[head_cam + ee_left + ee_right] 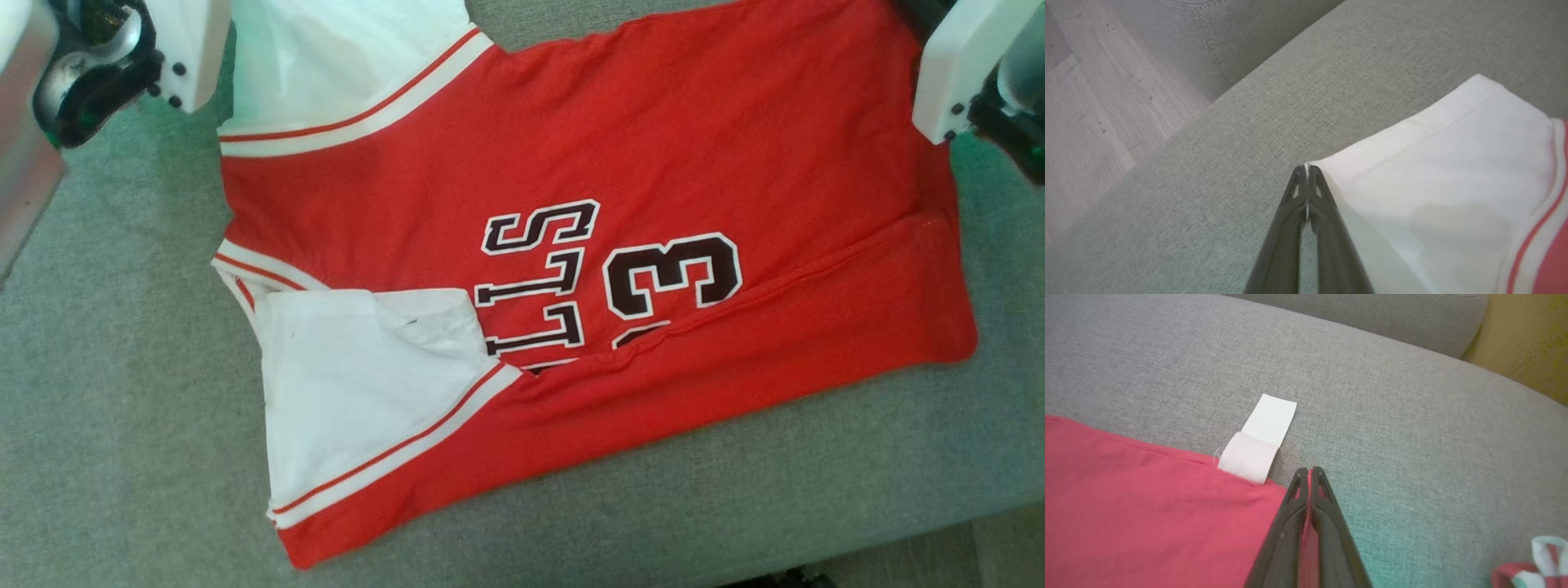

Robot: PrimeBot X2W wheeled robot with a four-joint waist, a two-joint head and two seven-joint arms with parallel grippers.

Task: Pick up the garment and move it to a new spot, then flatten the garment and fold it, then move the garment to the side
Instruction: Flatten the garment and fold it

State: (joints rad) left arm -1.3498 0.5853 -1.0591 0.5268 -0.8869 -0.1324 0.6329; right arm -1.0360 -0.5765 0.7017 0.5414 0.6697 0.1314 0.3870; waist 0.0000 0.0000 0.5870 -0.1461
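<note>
Folding the garment (694, 147): left hand (1306, 168) pinches its white sleeve (1433, 171), right hand (1309, 470) its red hem (1167, 506); next, probably lift both inward.

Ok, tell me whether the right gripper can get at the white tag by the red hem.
Likely yes, once it lets go: the right gripper is shut on the jersey, and the tag lies close beside it on the cushion, uncovered.

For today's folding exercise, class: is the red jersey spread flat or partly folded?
Partly folded: the jersey has its near edge turned over, the flap covering part of the lettering; the rest lies flat.
</note>
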